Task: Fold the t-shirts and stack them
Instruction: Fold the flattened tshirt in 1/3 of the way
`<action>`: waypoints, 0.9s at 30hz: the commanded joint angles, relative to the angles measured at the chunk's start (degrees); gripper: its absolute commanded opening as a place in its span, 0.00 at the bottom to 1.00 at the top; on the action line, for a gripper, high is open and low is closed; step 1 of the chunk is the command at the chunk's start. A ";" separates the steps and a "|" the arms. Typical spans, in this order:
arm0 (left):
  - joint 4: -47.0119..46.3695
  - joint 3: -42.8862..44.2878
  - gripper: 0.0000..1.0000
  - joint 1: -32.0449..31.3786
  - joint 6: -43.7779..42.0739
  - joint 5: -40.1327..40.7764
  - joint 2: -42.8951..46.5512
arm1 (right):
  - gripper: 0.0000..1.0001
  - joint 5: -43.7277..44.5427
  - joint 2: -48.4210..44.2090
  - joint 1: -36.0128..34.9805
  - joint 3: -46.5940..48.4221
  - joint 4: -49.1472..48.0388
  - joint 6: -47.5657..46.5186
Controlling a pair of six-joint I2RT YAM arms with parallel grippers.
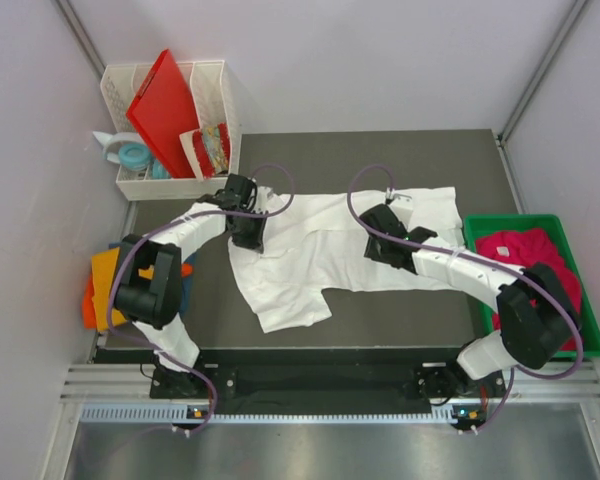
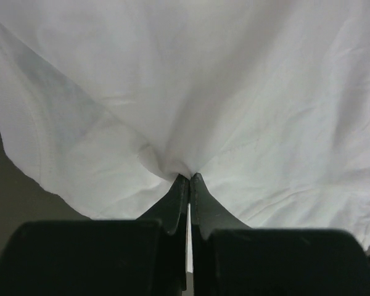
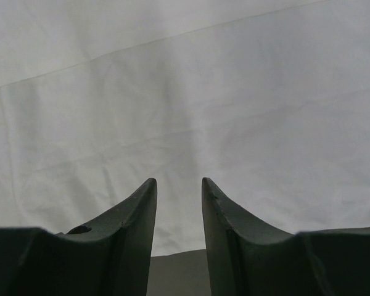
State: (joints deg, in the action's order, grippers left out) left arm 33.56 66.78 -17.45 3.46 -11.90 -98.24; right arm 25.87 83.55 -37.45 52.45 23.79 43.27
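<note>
Left gripper (image 2: 189,179): jaws pressed together, pinching a puckered fold of the white cotton t-shirt (image 1: 315,255) at its left end. Garment lies flat on the dark grey table mat (image 1: 400,320), long axis running left to right between the two arms, one sleeve toward the near edge. Right gripper (image 3: 179,182): jaws partly spread, nothing between them, poised just right of the shirt's middle. Cloth extends ahead of its tips, the edge just behind them. Judgement: right arm is nearer that part and should grip there.

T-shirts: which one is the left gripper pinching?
The white t-shirt, spread mid-table; the magenta one sits in the green bin, the orange one lies far left.
</note>
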 commanded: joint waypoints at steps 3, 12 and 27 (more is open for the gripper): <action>-6.05 2.64 0.03 -0.04 -1.18 3.73 -4.24 | 0.36 1.03 1.44 -1.48 3.01 -0.41 0.59; -9.48 9.23 0.56 0.05 -2.85 7.94 -3.72 | 0.37 0.85 2.58 -1.92 5.21 -0.15 -0.64; -15.45 17.85 0.49 0.40 -2.58 6.72 -10.65 | 0.25 -3.36 10.48 -4.38 13.29 -4.27 -2.57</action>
State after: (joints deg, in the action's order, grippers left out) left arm 22.85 81.23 -17.34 1.26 -4.43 -104.95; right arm 25.17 90.52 -40.03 61.39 24.12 41.01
